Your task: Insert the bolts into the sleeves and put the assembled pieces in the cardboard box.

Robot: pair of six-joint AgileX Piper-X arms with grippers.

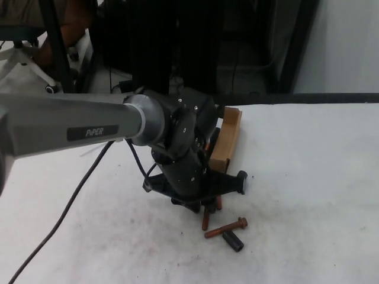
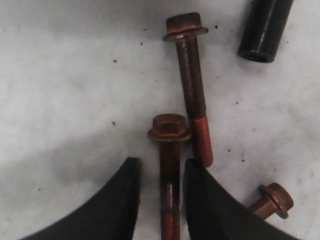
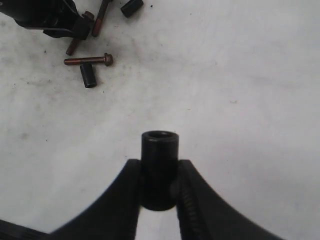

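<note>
My left gripper (image 2: 162, 166) is down at the bench, open, its fingers on either side of a rusty bolt (image 2: 169, 131) lying flat. A second bolt (image 2: 192, 85) lies beside it, a third bolt (image 2: 273, 201) pokes out past one finger, and a black sleeve (image 2: 265, 29) lies further off. In the high view this gripper (image 1: 201, 204) stands over the bolts (image 1: 226, 228) next to the cardboard box (image 1: 228, 139). My right gripper (image 3: 159, 167) is shut on a black sleeve (image 3: 159, 150), held above bare bench with its open end facing the camera.
A loose sleeve (image 1: 233, 241) lies near the front bolt. The right wrist view shows the left gripper (image 3: 50, 20) far off, with a bolt (image 3: 89, 61) and two sleeves (image 3: 88, 76) (image 3: 131, 7) beside it. The left arm's cable (image 1: 71, 201) trails across the white bench (image 1: 308, 195).
</note>
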